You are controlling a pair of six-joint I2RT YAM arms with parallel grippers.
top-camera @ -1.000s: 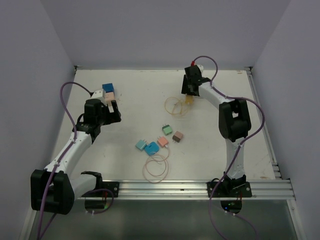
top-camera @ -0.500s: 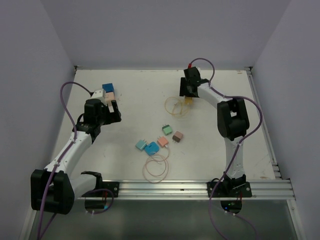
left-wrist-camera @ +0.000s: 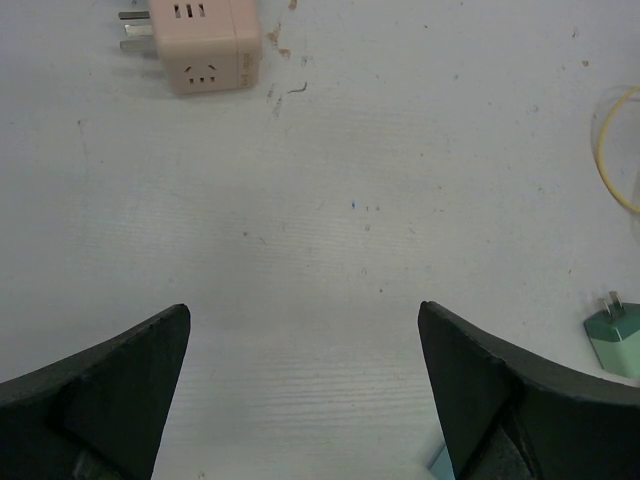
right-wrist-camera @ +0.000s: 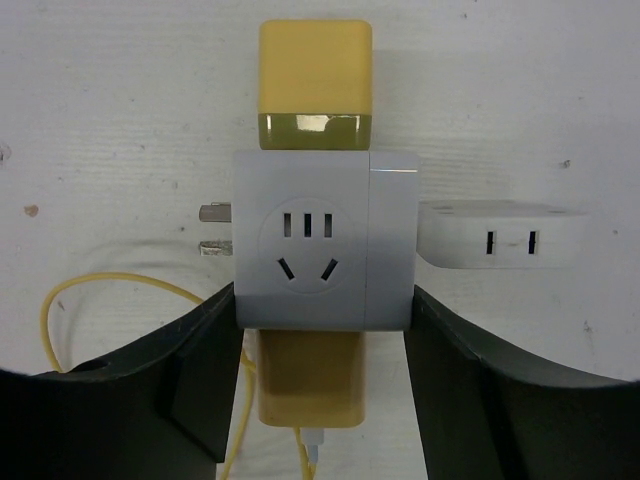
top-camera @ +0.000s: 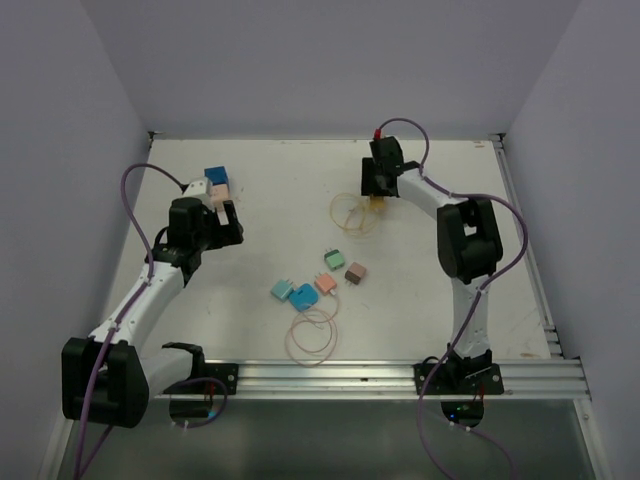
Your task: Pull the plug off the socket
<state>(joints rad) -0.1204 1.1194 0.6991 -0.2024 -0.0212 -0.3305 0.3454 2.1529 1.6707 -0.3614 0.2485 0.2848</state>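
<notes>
Over at the far right of the desk (top-camera: 280, 190) the right arm has crept a touch nearer and left in the last second, and the right pincer (right-wrist-camera: 322, 295) now sits squarely on the white socket cube (right-wrist-camera: 325, 240). It is narrowed down, with each finger pressed against a lower side of the cube, so that looks like a proper hold. Nothing has come loose yet. One yellow plug (right-wrist-camera: 315, 85) sits flush on the far face, and a second yellow plug (right-wrist-camera: 305, 385), the one trailing the yellow cable (right-wrist-camera: 150, 280), is seated on the near face. A white plug (right-wrist-camera: 500, 235) is stuck on the right side. So that small shift reads as settling the grip rather than pulling. The left arm has not budged at all. The left pincer (left-wrist-camera: 302, 310) hangs spread wide over bare desk, with a pink adapter (left-wrist-camera: 205, 45) beyond it and a green plug (left-wrist-camera: 615, 335) off to its right. With the cube braced, the pull itself looks to be the next job, and it needs a second grip on a plug
</notes>
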